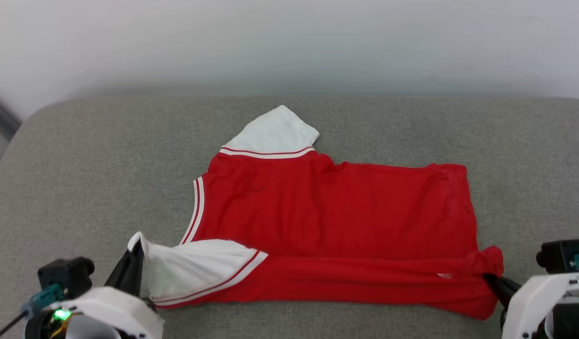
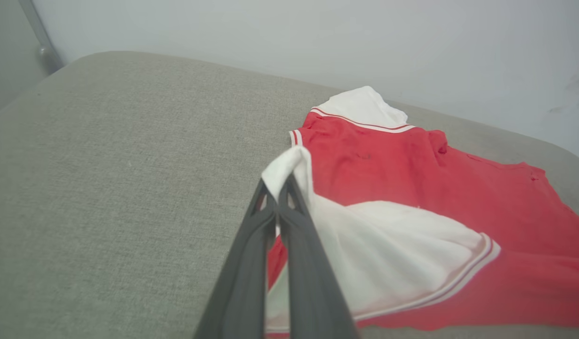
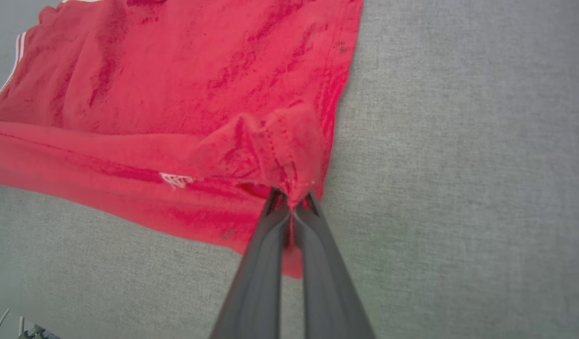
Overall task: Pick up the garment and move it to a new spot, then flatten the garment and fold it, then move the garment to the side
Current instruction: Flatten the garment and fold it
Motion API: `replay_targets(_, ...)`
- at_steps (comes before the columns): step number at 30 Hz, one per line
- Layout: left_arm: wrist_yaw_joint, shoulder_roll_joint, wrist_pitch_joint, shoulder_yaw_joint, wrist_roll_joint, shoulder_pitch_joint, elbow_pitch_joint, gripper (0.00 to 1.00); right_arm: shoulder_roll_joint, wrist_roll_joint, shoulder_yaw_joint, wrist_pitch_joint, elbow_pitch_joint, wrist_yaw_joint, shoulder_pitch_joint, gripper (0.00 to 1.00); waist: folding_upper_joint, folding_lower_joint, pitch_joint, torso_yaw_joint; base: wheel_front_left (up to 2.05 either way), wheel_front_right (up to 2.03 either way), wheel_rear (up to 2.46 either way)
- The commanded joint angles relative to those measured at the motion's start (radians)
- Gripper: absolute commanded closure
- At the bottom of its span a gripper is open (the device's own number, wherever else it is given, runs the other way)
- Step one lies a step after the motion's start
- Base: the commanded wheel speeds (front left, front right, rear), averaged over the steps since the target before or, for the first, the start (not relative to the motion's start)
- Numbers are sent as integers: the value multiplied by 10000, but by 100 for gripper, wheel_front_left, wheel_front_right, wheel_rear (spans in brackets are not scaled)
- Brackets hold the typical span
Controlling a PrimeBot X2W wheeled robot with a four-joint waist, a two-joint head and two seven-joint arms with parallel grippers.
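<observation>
No text, number or brand can be read. The nearest thing is a small white stitched mark [image 3: 175, 179] on the turned-up lower edge of the red jersey T-shirt with white sleeves [image 1: 336, 212]. It sits left of centre in the right wrist view and is too small and tangled to make out.

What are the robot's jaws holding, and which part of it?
The red garment. The left jaws pinch the tip of its near white sleeve; the right jaws pinch its near hem corner.

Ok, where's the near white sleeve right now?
Head view, lower left: the near white sleeve lies at the garment's near edge on the grey cushion, its tip pinched in the shut left pincer.
</observation>
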Motion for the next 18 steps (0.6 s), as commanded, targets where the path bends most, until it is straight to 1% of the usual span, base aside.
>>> replay_targets(1, -155, -68, -56, -89, -1, -469, 303, 100, -30, -61, 82, 23, 230, -11, -398, 100, 0, 0, 246, -14, 0, 0, 0)
replay_targets(5, -544, -245, -339, -193, -187, -1336, 1278, 100, -82, 17, 305, -143, 785, -9, -1057, 100, 0, 0, 617, -13, 0, 0, 0)
replay_targets(10, -947, -514, -813, -236, -366, -2217, 2535, 100, -146, 57, 557, -672, 1639, -9, -1702, 100, 0, 0, 1099, -15, 0, 0, 0)
replay_targets(13, -1205, -602, -991, -242, -513, -2700, 3305, 100, -179, 101, 923, -1047, 2149, -9, -2144, 100, 0, 0, 1414, -70, 0, 0, 0)
replay_targets(14, -1304, -636, -1029, -279, -551, -2852, 3570, 100, -186, 104, 1013, -1196, 2333, -9, -2256, 96, 0, 0, 1514, -87, 0, 0, 0)
replay_targets(15, -1414, -682, -1044, -312, -585, -2974, 3835, 100, -190, 105, 1105, -1341, 2505, -9, -2339, 84, 0, 0, 1580, -96, 0, 0, 0)
replay_targets(16, -1521, -752, -1058, -343, -670, -3103, 4079, 100, -173, 166, 1194, -1436, 2733, -9, -2402, 79, 0, 0, 1634, -106, 0, 0, 0)
replay_targets(17, -1633, -775, -1034, -375, -734, -3216, 4332, 81, -154, 208, 1287, -1526, 2941, -12, -2473, 69, 0, 0, 1675, -114, 0, 0, 0)
replay_targets(18, -1747, -810, -975, -414, -821, -3300, 4571, 62, -184, 199, 1379, -1656, 3133, -12, -2546, 35, 0, 0, 1697, -119, 0, 0, 0)
